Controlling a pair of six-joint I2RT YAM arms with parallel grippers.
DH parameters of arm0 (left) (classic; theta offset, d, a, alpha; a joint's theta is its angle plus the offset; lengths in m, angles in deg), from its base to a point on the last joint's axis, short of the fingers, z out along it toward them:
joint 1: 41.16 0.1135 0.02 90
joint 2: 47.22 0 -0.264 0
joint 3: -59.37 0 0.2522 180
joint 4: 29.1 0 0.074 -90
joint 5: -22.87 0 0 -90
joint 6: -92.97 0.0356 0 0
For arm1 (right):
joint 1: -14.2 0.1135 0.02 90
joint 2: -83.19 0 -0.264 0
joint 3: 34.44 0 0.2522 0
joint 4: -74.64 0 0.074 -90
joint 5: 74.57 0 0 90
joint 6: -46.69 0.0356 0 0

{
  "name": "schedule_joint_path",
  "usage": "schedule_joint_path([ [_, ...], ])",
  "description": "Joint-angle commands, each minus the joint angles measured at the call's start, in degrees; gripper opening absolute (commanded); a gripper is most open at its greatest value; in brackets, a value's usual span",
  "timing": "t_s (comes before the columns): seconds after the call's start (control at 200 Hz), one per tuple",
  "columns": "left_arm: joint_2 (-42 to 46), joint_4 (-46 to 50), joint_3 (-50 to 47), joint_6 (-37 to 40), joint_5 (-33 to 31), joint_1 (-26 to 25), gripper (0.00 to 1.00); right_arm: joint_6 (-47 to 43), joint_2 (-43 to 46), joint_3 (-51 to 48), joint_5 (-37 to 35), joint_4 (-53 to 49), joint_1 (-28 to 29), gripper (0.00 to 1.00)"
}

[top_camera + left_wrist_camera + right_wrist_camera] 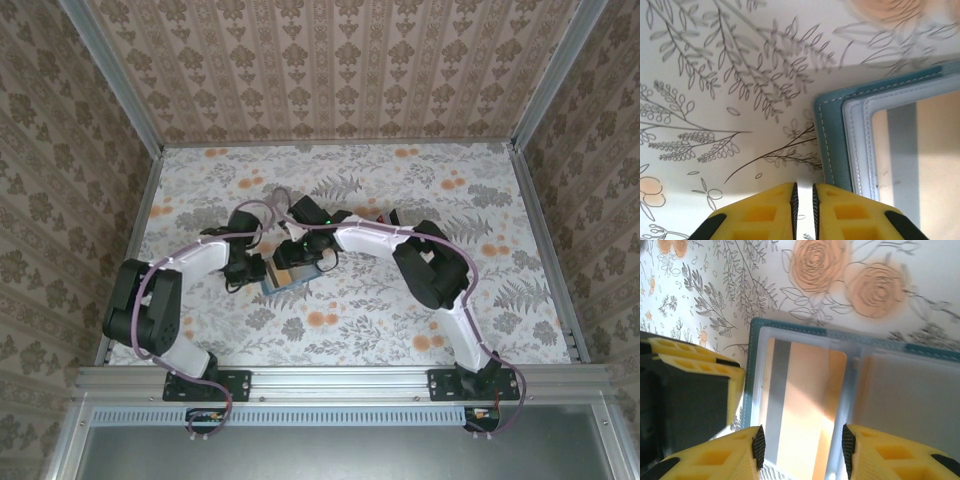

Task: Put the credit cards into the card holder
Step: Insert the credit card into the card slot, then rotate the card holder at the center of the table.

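right claw [803,449] wide over card holder [790,329], left claw [803,200] pinched

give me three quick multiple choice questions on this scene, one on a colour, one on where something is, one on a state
1. What colour is the stitched outer border of the small flat folding wallet?
A) red
B) teal-blue
C) black

2. Where is the left gripper?
A) over the floral tablecloth, beside the wallet's corner
B) above the wallet's middle
C) by the far wall

3. How do the right gripper's jaws stand?
A) shut
B) clamped on a red card
C) open

Answers:
1 B, the stitched border is teal-blue.
2 A, the left wrist view shows cloth ahead of its fingers, with the wallet off to one side.
3 C, a wide gap spans the wallet's tan inside.
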Motion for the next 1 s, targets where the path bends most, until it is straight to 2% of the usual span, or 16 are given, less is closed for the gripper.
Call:
schedule_joint_path([
  [0.0, 2.4, -1.4, 2.6, 2.6, 2.7, 2.3, 0.19, -1.3, 6.9, -3.3, -1.2, -1.0, -0.6, 0.47],
  [0.215, -1.7, -2.6, 9.6, 6.9, 4.7, 7.0, 0.2, -1.0, 12.0, -11.8, 0.0, -1.4, -0.3, 0.42],
  [0.36, -8.5, -3.4, 15.5, 9.1, 5.5, 7.4, 0.2, 0.8, 12.7, -18.2, 0.0, 1.0, 0.4, 0.33],
  [0.455, -12.5, -3.0, 16.8, 9.9, 6.4, 7.4, 0.16, 2.1, 12.2, -20.6, -0.6, 2.1, 0.5, 0.29],
  [0.535, -13.0, -2.9, 14.6, 9.8, 6.4, 7.4, 0.09, 2.8, 11.5, -21.4, -3.4, 2.8, 0.4, 0.28],
  [0.625, -10.9, -4.7, 9.6, 8.5, 7.6, 7.3, 0.09, 3.2, 10.2, -21.0, -7.1, 3.6, 0.0, 0.27],
  [0.76, -6.4, -5.1, 2.7, 6.2, 9.0, 5.9, 0.09, 3.5, 6.2, -17.4, -8.4, 5.4, -2.0, 0.26],
  [0.995, 2.0, -6.3, -5.7, -1.4, 9.0, -1.0, 0.09, 0.9, -1.6, -4.3, -7.4, 3.8, -5.0, 0.26],
])
